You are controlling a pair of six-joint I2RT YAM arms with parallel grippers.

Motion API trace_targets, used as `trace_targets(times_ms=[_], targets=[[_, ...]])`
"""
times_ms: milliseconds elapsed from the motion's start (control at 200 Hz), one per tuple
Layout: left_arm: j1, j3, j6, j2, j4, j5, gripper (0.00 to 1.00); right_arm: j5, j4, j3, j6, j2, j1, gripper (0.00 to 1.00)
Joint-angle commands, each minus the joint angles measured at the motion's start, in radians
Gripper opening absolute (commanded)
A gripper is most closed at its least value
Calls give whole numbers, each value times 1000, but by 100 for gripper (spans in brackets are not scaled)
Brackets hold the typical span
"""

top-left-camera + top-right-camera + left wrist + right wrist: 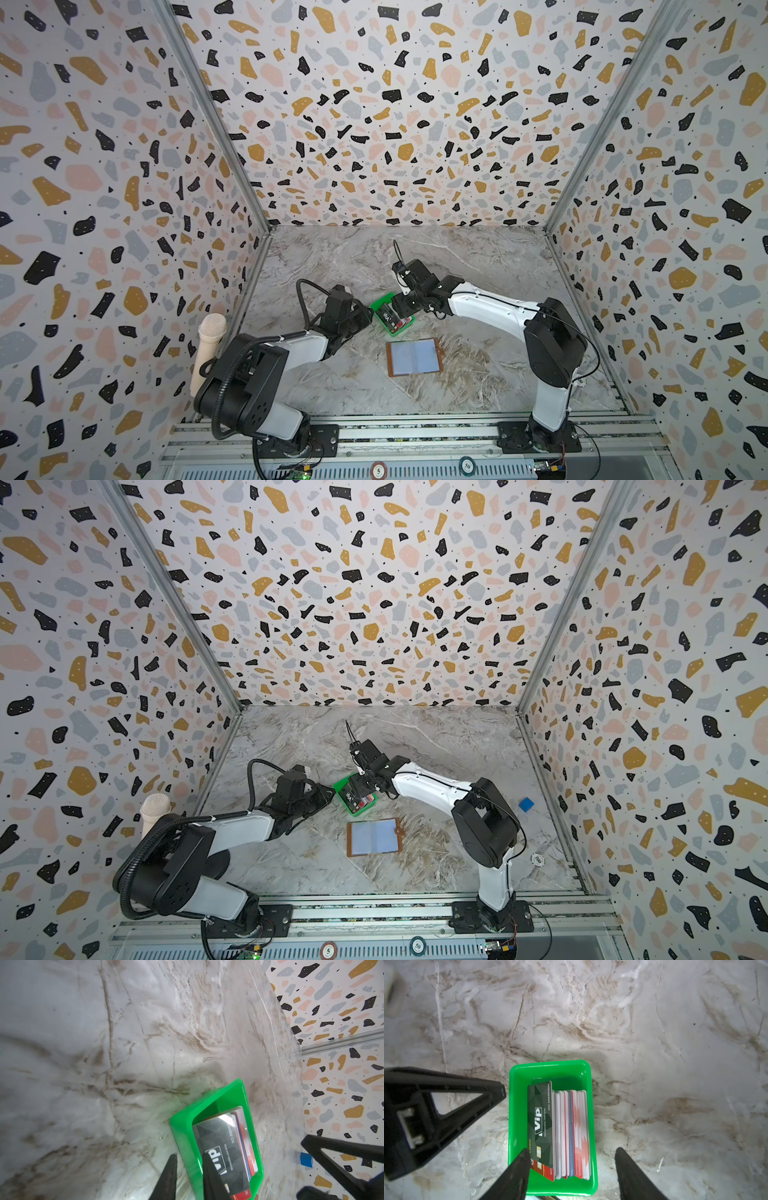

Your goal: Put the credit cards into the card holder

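Observation:
The credit cards stand on edge as a stack in a small green tray, with a black VIP card on the outside; they also show in both top views and in the left wrist view. The tan card holder lies open flat in front of the tray, bluish sleeves up. My left gripper is narrowly open astride the tray's side wall, one finger outside and one over the black card. My right gripper hangs wide open over the stack's near end, holding nothing.
A small blue cube and a white poker chip lie on the marble table towards the right wall. A beige microphone leans at the left wall. The two grippers are close together at the tray.

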Motion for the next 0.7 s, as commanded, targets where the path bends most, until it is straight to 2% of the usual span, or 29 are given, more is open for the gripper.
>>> trace_targets(times_ms=[0,255,571,696], targets=[[-2,33,6,35,78,-25,21,-11,3,-14,-6,-69,-9,66],[-3,46,1,92,120,-4,20,-27,16,-37,-6,-86,-20,66],[-4,57,-7,148,144,20,11,-39,12,-56,-1,-99,-30,66],[-10,57,-18,161,153,34,2,-40,3,-65,3,-99,-35,67]])
